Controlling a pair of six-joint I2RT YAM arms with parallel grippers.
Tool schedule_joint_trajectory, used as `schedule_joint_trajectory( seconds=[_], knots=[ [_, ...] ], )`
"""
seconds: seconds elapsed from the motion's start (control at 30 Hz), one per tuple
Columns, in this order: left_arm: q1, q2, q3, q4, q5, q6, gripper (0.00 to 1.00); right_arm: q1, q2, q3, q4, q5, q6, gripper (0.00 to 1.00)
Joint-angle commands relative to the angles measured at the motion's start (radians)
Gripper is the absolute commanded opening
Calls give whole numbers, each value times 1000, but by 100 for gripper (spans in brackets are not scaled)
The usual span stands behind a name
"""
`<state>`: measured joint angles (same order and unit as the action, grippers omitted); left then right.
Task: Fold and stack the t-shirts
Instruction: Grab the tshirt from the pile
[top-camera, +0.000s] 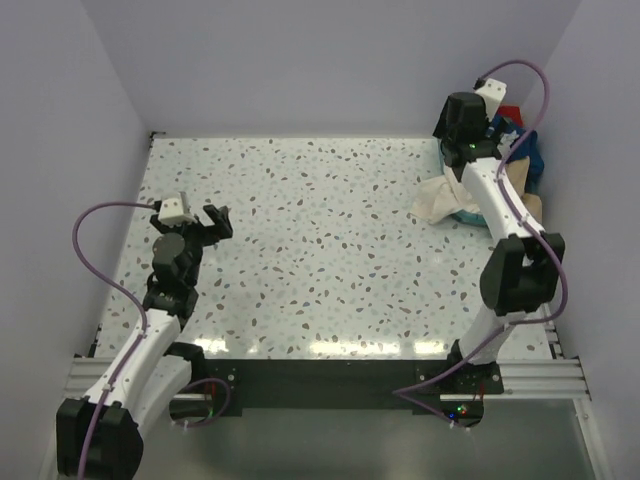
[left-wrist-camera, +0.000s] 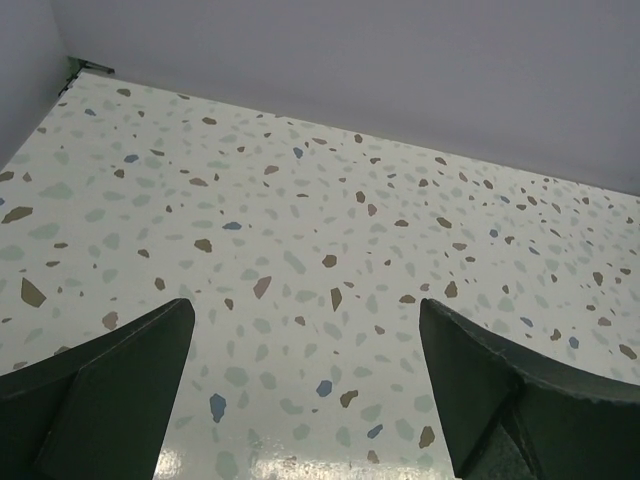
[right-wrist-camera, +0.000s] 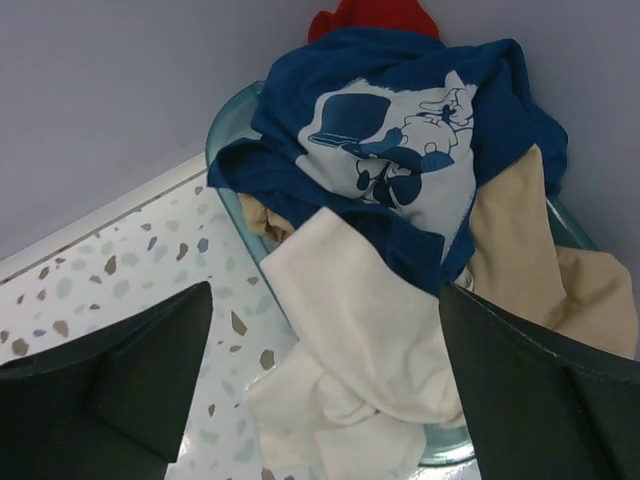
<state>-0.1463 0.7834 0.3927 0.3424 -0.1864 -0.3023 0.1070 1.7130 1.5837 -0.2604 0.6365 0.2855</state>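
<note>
The t-shirts lie tangled in a basket at the tabletop's far right corner. The right tool hangs wide and empty above them and could snag several shirts or drag the basket. The left tool is wide and empty.

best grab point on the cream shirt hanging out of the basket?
I'd grip the cream shirt at its bunched lower folds, where they spill over the basket rim onto the table, coming from above on the table side. That part lies free; higher up the navy shirt overlaps it.
</note>
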Motion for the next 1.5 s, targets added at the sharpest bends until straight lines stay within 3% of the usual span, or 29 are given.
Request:
schedule_joint_trajectory(
  seconds=[0.0, 0.27, 0.53, 0.67, 0.7, 0.9, 1.13, 1.27, 1.47],
  knots=[
    [-1, 7, 8, 73, 28, 20, 100, -30, 124, 189, -108, 124, -31, 99],
    [-1, 14, -5, 124, 65, 17, 100, -173, 382, 381, -158, 26, 14, 99],
    [-1, 11, -14, 135, 68, 15, 100, -210, 488, 486, -158, 17, 7, 97],
    [-1, -1, -17, 136, 71, 15, 100, -213, 476, 461, -111, -4, 0, 75],
    [-1, -4, -21, 136, 70, 15, 100, -214, 459, 444, -99, -14, -5, 59],
    [-1, -21, -28, 129, 68, 14, 100, -214, 428, 461, -88, -34, -25, 2],
    [-1, -61, -35, 121, 57, 12, 100, -214, 220, 316, -39, -92, 7, 0],
    [-1, -59, -43, 129, 56, 12, 100, -198, 7, 204, 39, -130, 7, 0],
    [-1, -47, -43, 135, 59, 14, 100, -83, -179, 141, 111, -124, -74, 0]
  ],
)
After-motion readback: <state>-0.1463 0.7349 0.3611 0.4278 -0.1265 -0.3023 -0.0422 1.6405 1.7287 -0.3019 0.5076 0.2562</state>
